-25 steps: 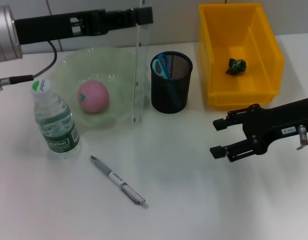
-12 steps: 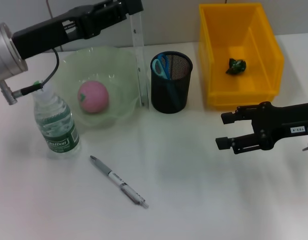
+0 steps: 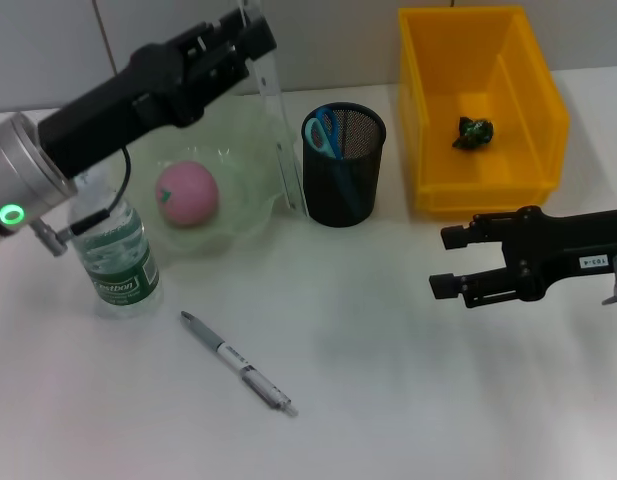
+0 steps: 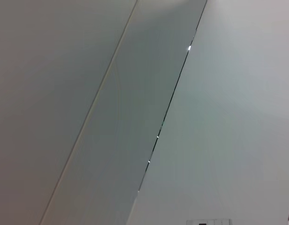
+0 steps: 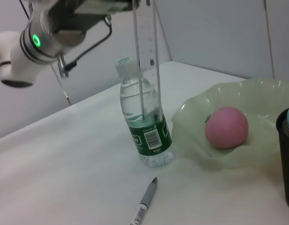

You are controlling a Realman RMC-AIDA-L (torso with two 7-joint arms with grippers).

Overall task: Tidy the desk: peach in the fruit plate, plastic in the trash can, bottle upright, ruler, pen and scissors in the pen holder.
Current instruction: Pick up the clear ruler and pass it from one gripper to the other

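Left hand (image 3: 250, 35) of mine is raised over the far side of the desk (image 3: 408, 380), closed on the top end of the ruler (image 3: 280, 140), which hangs from it nearly upright, tilted a little, with its lower end in the air well above the desk, away from the pen holder (image 3: 343, 165) and not inside it. From my right wrist I see the same clear strip hanging in front of the bottle (image 5: 144, 122), and my left wrist shows little more than a pale wall and one small end of the ruler at the picture's edge. My right hand (image 3: 450, 262) hovers low over the desk in front of the trash can (image 3: 428, 120), its two fingers spread apart and holding nothing. The scissors (image 3: 322, 131) already stand in the pen holder, their blue handles leaning at the rim. The peach (image 3: 186, 193) lies in the fruit plate. The bottle stands upright on the desk just beside the plate, on my left side, its white cap on. The pen (image 3: 238, 362) lies flat and slantwise on the bare desk, nearer to me than the plate and well apart from both hands. A small dark green crumpled scrap (image 3: 474, 131) rests on the floor of the trash can. The desk is plain white, and a pale grey wall with a thin seam rises behind it.
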